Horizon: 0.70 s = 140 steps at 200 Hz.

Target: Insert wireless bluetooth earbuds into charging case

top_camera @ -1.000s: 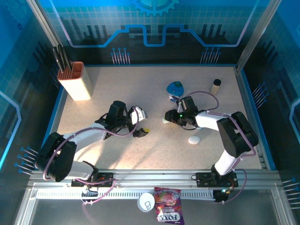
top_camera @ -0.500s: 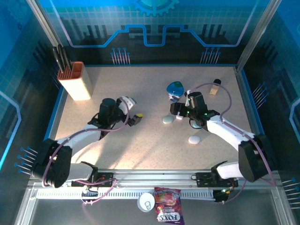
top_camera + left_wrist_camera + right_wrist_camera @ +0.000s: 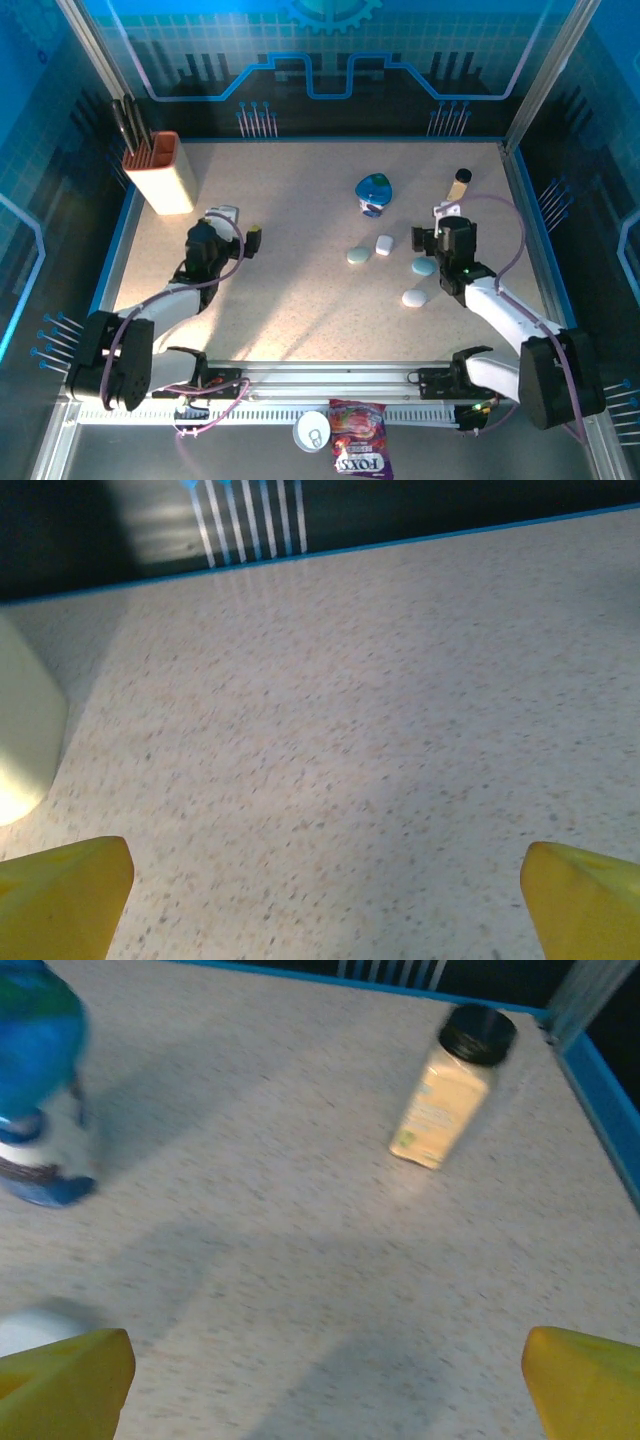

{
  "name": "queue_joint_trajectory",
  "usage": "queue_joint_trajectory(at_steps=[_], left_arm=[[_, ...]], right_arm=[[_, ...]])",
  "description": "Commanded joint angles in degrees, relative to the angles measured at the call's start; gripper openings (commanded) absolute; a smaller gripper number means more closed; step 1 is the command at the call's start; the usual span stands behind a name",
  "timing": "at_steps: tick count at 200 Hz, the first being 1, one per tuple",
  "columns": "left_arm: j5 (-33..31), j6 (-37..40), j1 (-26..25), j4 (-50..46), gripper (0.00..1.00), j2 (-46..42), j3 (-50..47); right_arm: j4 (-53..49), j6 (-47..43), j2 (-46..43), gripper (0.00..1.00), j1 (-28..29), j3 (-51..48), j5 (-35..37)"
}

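What worried me most was size: both pairs of fingers stood spread wide and held nothing, and the earbuds were too small for me to pick out from above among the cases. A wide closing could therefore have caught a case instead of a bud, or sent one skidding over the smooth speckled bench [image 3: 300, 190]. The cases lay right of the bench's middle: a pale teal pebble-shaped case [image 3: 357, 256] just beside a small white squarish case [image 3: 384, 244], a second teal pebble case [image 3: 423, 267] close under my right wrist, and a white pebble case [image 3: 414, 298] nearer the near edge. My right fingers [image 3: 60, 1385] pointed past them towards the far right corner, where the tan black-capped spice jar [image 3: 455, 1085] stood upright, with the blue round-bodied bottle [image 3: 35, 1090] off to the left. A careless swing back could have knocked either one, or swept the teal case under the wrist. That arm rose from the near right corner, elbow bent, its forearm running about halfway to the far edge. My left fingers [image 3: 60, 895] hung well above bare bench near the cream knife block [image 3: 170, 175] by the far left corner, well apart from every case. A reach across risked crowding my right arm.
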Motion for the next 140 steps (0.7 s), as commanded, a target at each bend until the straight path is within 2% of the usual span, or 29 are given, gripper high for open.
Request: queue_joint_trajectory(at_steps=[1,43,58,81,98,111,140], left_arm=[[0.3,-4.4,2.7,11.1,0.99,3.5,-2.1],[3.6,-7.2,6.5,20.4,0.99,12.6,-2.4],[5.0,-8.3,7.7,22.3,0.99,14.7,-2.4],[5.6,-8.8,8.4,25.2,0.99,17.5,-2.6],[5.4,-9.3,8.6,23.1,0.99,17.2,-1.7],[5.1,-9.6,8.8,20.3,0.99,17.0,-0.4],[4.6,-9.2,8.5,19.8,0.99,17.1,-0.1]], right_arm=[[16.1,-2.0,1.4,1.0,-3.3,-4.0,-3.7],[34.5,-0.1,11.2,1.0,-5.9,-8.4,-8.5],[33.2,-1.3,11.9,1.0,-5.9,-7.2,-10.6],[39.5,-1.8,17.1,1.0,-7.0,-7.6,-14.0],[46.7,-2.6,23.1,1.0,-7.2,-8.0,-16.7],[40.8,-2.5,22.1,1.0,-7.5,-6.4,-18.5],[41.0,-2.7,22.8,1.0,-7.7,-5.8,-19.1]])
